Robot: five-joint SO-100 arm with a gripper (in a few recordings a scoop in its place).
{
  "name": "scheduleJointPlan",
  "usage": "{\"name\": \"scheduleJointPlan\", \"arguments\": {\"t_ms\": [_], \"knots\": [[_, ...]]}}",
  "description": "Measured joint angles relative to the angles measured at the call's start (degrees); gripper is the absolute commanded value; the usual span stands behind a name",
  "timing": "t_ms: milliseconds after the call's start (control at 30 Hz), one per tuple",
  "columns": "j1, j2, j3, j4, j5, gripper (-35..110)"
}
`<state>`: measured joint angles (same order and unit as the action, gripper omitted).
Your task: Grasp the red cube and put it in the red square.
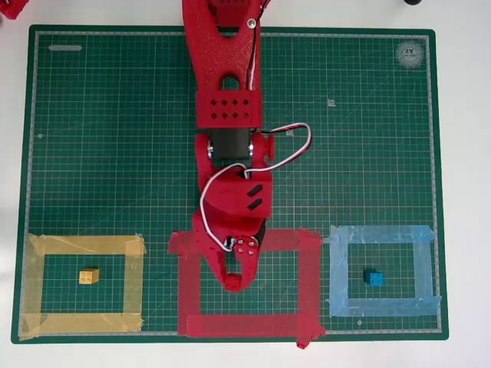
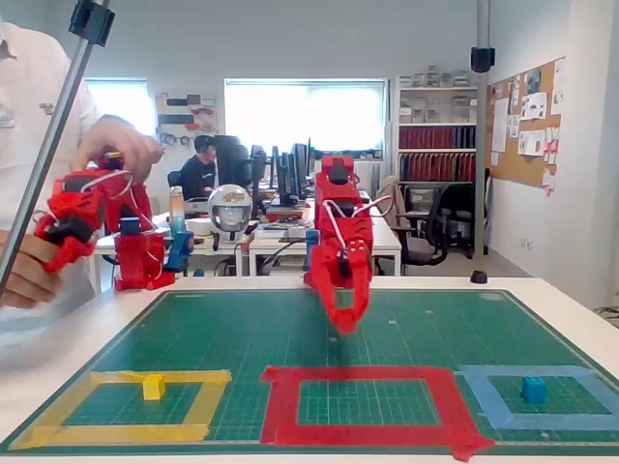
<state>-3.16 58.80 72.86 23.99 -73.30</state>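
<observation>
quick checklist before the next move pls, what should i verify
1. tool over the red square's inside: ok, overhead view.
2. red cube held in tool: cannot tell, red against red.
3. jaws open or shut: cannot tell.
4. tool low enough to release: not ok, it hangs above the mat in the fixed view.
5. yellow cube and blue cube clear of the red square: ok, each in its own frame.

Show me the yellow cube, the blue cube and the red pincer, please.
yellow cube (image 1: 89,276), overhead view, its top face.
blue cube (image 1: 374,278), overhead view, its top face.
pincer (image 2: 345,324), fixed view, between its downward tips.
</observation>
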Motion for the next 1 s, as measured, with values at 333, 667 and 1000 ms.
{"name": "scheduleJointPlan", "arguments": {"t_ms": [333,667,1000], "knots": [[-6.15,-9.76,-9.23,2.20,15.56,-1],[-8.00,-15.03,-16.17,1.32,10.63,-1],[-10.37,-16.70,-16.52,-3.08,-6.24,-1]]}}
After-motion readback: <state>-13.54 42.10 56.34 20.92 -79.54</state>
